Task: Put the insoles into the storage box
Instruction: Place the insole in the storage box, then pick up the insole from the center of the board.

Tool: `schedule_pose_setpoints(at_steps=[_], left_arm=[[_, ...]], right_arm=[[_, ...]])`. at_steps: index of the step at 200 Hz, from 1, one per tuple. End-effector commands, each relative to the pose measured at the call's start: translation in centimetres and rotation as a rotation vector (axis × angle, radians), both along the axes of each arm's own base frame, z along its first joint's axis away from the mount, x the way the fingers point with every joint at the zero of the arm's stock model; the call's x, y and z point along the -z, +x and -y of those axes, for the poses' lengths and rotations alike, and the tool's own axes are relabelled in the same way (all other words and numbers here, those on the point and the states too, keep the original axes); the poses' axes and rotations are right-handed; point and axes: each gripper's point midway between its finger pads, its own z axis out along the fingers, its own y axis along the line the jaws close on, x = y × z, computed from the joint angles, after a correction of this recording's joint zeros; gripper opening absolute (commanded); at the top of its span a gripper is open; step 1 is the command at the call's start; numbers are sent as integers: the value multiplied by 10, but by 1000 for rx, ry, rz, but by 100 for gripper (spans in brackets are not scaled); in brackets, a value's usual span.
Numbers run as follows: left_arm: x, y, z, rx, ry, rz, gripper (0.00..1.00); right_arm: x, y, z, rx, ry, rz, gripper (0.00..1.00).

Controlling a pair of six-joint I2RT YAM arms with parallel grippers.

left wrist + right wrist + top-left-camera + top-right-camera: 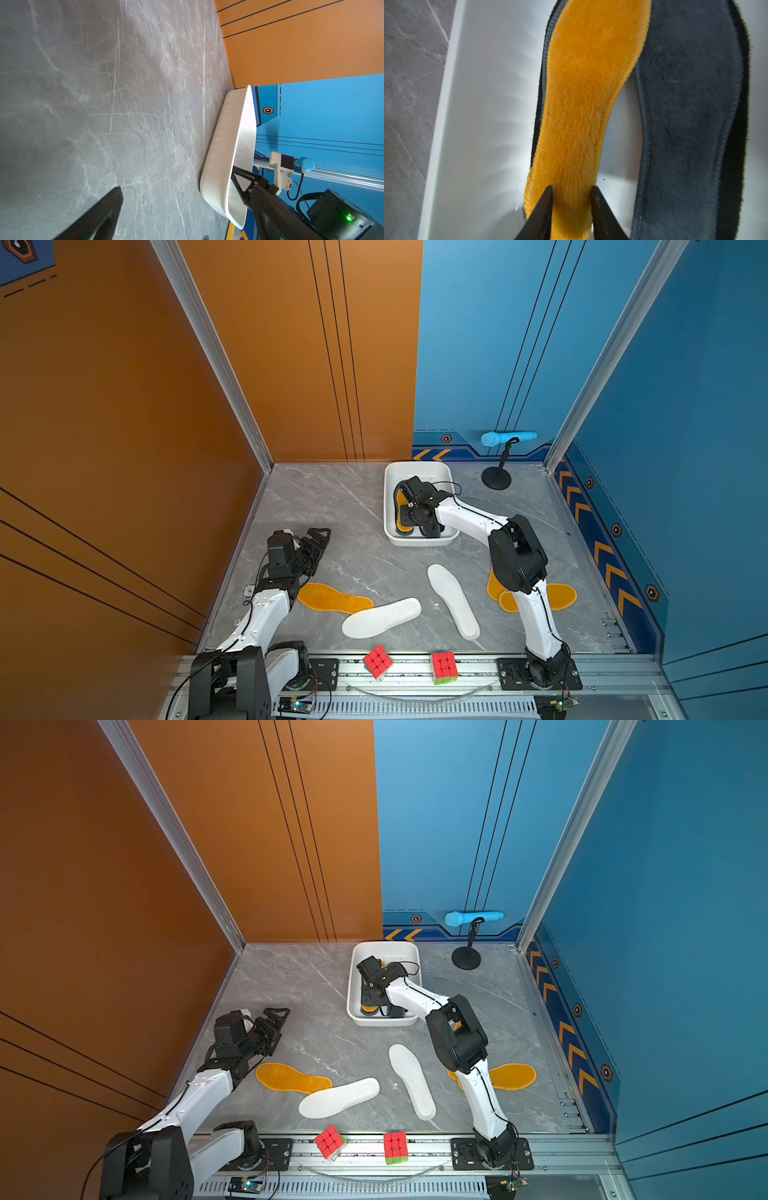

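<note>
Closest to me in both top views, two cubes (378, 661) (444, 667) sit on the rail (478, 672), red faces up. Past them on the table (332, 506) lie two white insoles (381, 617) (453, 600), well apart from the box (417, 466) at the far edge. One orange insole (334, 598) lies beside my left arm (266, 614). Two more (561, 596) overlap behind the right arm (469, 516), which reaches down into the box. Over bare table my left gripper (319, 536) hovers, empty. A blue mic (509, 438) stands to the right of the box. Hexagon badges (616, 529) dot the wall trim; I cannot read any mark on them.

From the left wrist, both left fingers show far apart at the bottom of the frame, so I read those jaws as wide. The box sits side-on, with the right arm dipping over its rim. A green light (349, 218) glows on that arm. One badge carries a white mark too small to read.

From the right wrist, my right gripper (572, 188) is inside the box, its jaws a little apart over the narrow end of another orange insole, which lies flat on a dark one. Beside it a grey insole (685, 104) rests on a black insole (737, 155).
</note>
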Motion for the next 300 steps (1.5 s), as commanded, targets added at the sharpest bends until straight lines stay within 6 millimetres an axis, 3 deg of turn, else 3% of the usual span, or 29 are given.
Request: schedule_pose_setpoints(at_steps=[1,61,90,93,96,100,146,162,199,239,273,300], left_arm=[[-21,6,4,26,-7,59,98],[-21,5,4,24,-9,59,98],[-21,4,5,27,-11,59,98],[-21,4,5,25,-11,59,98],[-20,3,6,27,-12,58,97],[-21,3,5,26,-12,60,98],[-24,0,5,22,-7,66,98],[-25,0,5,22,-7,66,98],[-25,-1,5,26,-5,63,98],[-28,0,7,34,-6,68,98],[-37,3,12,51,-9,88,97],[-40,4,14,57,-10,93,97]], right_arm=[[-12,-5,6,0,-4,-6,37],[-44,-3,13,13,32,25,46],[-57,-6,11,-15,61,28,60],[-56,-7,10,-19,62,24,60],[-71,-7,10,-21,79,46,60],[-76,-8,10,-25,88,52,61],[-104,-14,10,-50,140,74,63],[-114,-18,20,-43,130,88,63],[-130,-41,75,24,76,95,60],[-121,-94,173,227,-60,20,58],[-77,-154,251,435,-103,-133,61],[-44,-191,288,542,-103,-220,61]])
